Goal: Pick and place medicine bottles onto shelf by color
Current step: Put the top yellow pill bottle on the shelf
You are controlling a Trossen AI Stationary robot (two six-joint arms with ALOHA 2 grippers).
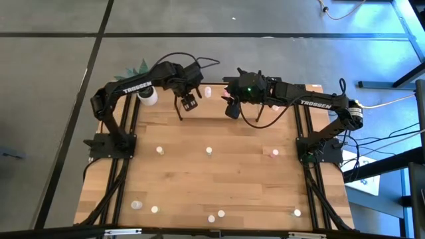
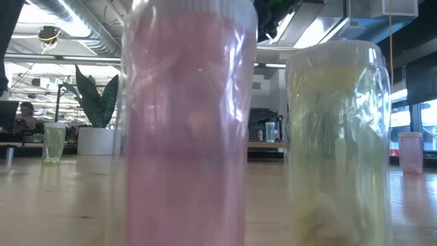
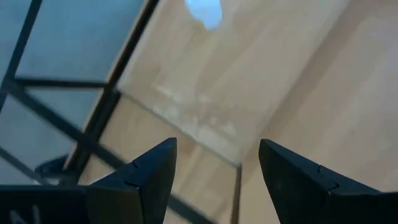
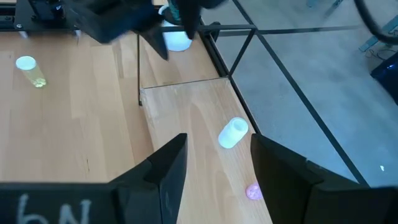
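The shelf [image 1: 209,106] runs along the table's far edge, a light board [image 4: 186,112] with thin black frames [image 3: 93,134]. My left gripper [image 1: 190,101] hangs open above its left part with nothing between the fingers; a pale bottle [image 3: 205,12] stands on the board beyond it. My right gripper [image 1: 231,106] hovers open over the shelf's middle. Ahead of it a white bottle [image 4: 233,132] stands upright on the board, and a pink bottle [image 4: 253,191] shows beside one finger. Several bottles stand scattered on the table, among them a yellowish one [image 4: 30,70].
A white plant pot [image 1: 149,96] stands at the shelf's left end. Loose bottles dot the table's middle [image 1: 209,151] and near edge [image 1: 221,214]. A pink bottle [image 2: 184,123] and a yellowish one [image 2: 338,137] stand close before the low camera. Both arms crowd the far edge.
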